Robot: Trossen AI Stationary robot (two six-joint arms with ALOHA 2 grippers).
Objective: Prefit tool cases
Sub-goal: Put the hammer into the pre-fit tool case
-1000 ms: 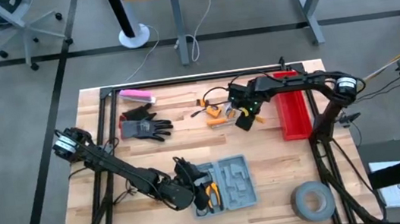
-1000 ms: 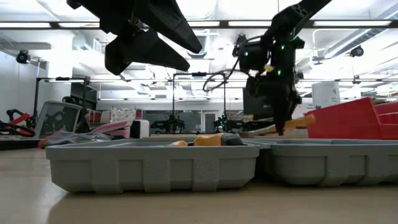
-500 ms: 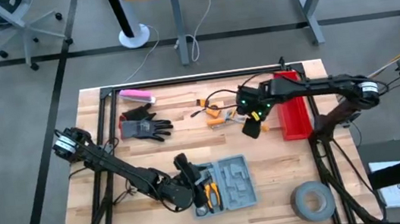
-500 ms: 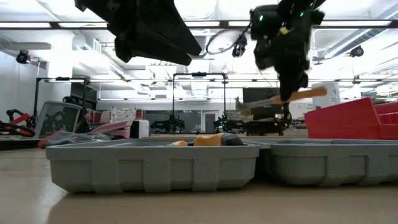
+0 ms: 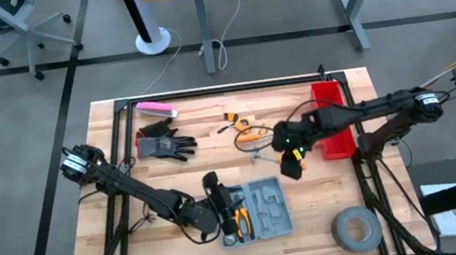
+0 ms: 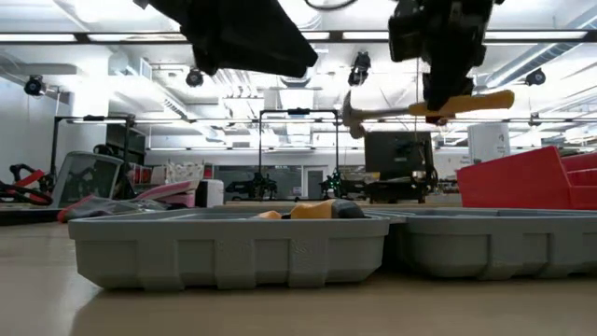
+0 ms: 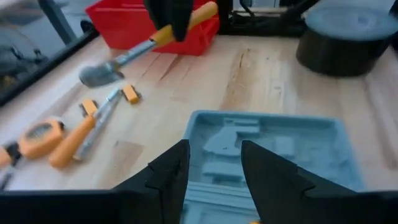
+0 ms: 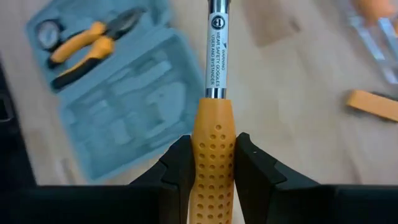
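Note:
The grey-blue tool case lies open on the wooden table near its front edge, with orange-handled pliers in its left half. It also shows in the low view and in both wrist views. My left gripper hovers open over the case's left half, with nothing between its fingers. My right gripper is in the air just beyond the case's far right corner, shut on a hammer with an orange handle and a steel shaft. My right gripper pinches the hammer's orange handle between its two fingers, a little behind where the handle meets the steel shaft. The fingers slant down from above and lie across the handle. The hammer is lifted clear and about level, its head toward the case.
A red bin stands at the right. A grey tape roll lies near the front right corner. Orange-handled tools lie at the back middle, with a black glove and a pink object at the back left.
My right gripper has carried the hammer up and toward the table's near edge, from beside the red bin to just beyond the case. The hammer has come from a slant to about level. My left gripper has rolled about its own axis while staying in place over the case.

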